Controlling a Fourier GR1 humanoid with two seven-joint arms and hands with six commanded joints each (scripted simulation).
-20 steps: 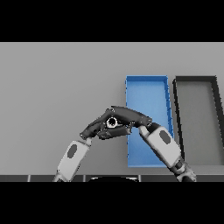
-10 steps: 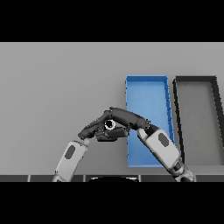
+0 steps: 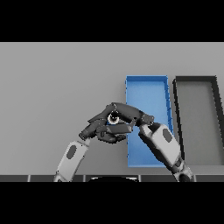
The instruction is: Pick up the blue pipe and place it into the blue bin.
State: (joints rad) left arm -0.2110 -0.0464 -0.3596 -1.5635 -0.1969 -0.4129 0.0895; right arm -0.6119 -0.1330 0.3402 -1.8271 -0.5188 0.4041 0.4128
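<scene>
Both hands meet just off the left wall of the blue bin (image 3: 146, 87), near the table's front edge. The right hand (image 3: 127, 114) reaches in from the lower right, its arm crossing over the front part of the bin, with its fingers curled over a small pale round end that looks like the blue pipe (image 3: 113, 118); only that end and a sliver of blue beneath it show, so how firm the hold is cannot be told for certain. The left hand (image 3: 94, 129) sits touching it from the left, fingers curled in close under the right hand, and whether it too grips the pipe is hidden.

Compared with a second ago, the clustered hands have barely shifted: the pipe's end sits slightly higher in view and the right hand's fingers have closed further over it. That suggests the grasp is being settled rather than the carry begun. The pipe remains outside the bin, beside its left wall. A black bin (image 3: 197, 79) stands just right of the blue one.
</scene>
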